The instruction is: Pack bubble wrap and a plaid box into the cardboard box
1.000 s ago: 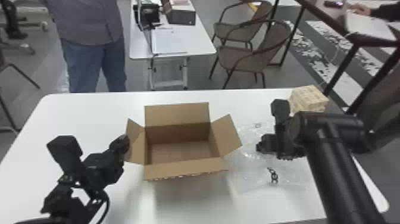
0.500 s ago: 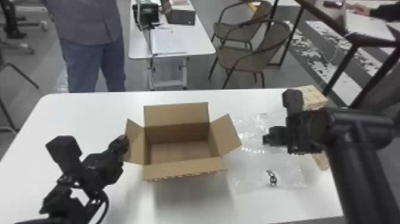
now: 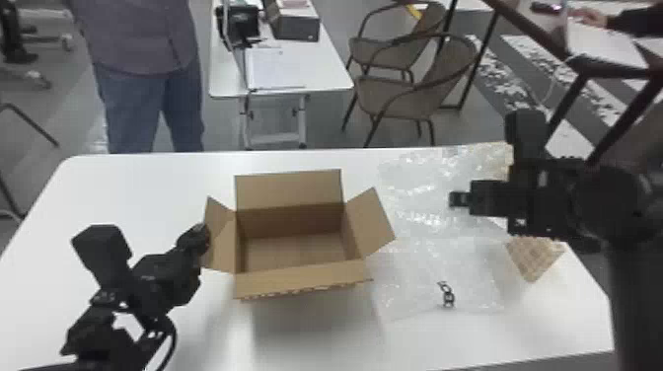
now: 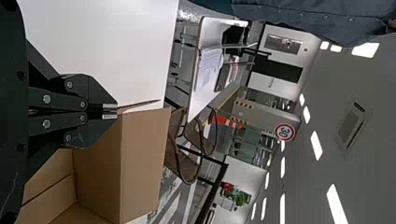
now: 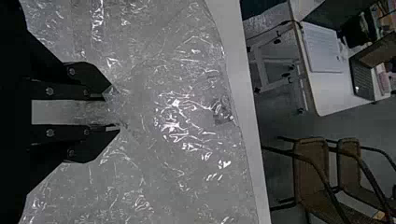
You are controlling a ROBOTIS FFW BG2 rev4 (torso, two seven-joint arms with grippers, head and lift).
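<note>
The cardboard box (image 3: 296, 246) stands with its flaps up and spread. At its left flap is my left gripper (image 3: 201, 239); in the left wrist view that gripper (image 4: 112, 111) is shut on the flap's edge. Clear bubble wrap (image 3: 439, 246) lies right of the box, its far part raised and crinkled. My right gripper (image 3: 459, 199) is over the wrap; in the right wrist view the gripper (image 5: 116, 112) is nearly shut, with bubble wrap (image 5: 187, 140) pinched between its fingertips. The plaid box (image 3: 535, 256) is partly hidden behind the right arm, its far part behind wrap.
Inside the box only bare cardboard shows. A small dark chain-like mark (image 3: 447, 294) is on the near part of the wrap. Bare white table (image 3: 148, 187) lies to the left of the box. Chairs and another table stand beyond.
My right gripper has moved almost straight up. The wrap's far part has spread toward the table's far edge, over part of the plaid box. The left arm has stayed still.
</note>
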